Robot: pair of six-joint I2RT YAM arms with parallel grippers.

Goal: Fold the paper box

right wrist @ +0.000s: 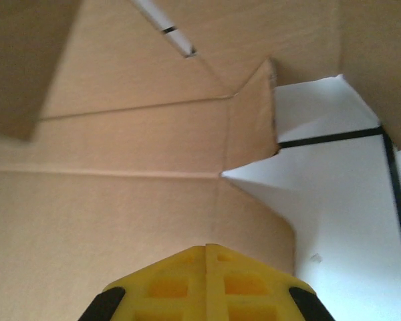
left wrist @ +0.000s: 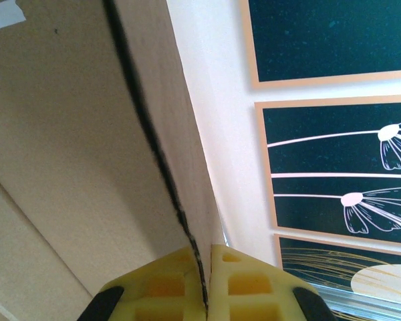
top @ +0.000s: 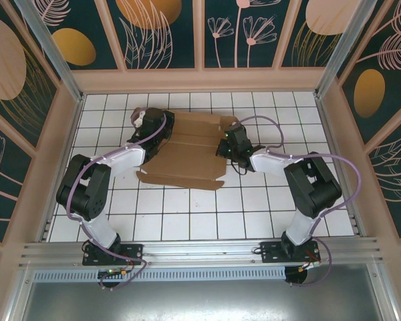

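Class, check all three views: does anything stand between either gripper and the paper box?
Nothing visible does. The left gripper is shut on an edge of the paper box; the right gripper sits shut at its right side, bare cardboard directly ahead.

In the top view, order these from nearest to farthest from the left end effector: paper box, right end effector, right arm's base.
1. paper box, clamped by left end effector.
2. right end effector, across the cardboard.
3. right arm's base, near right edge.
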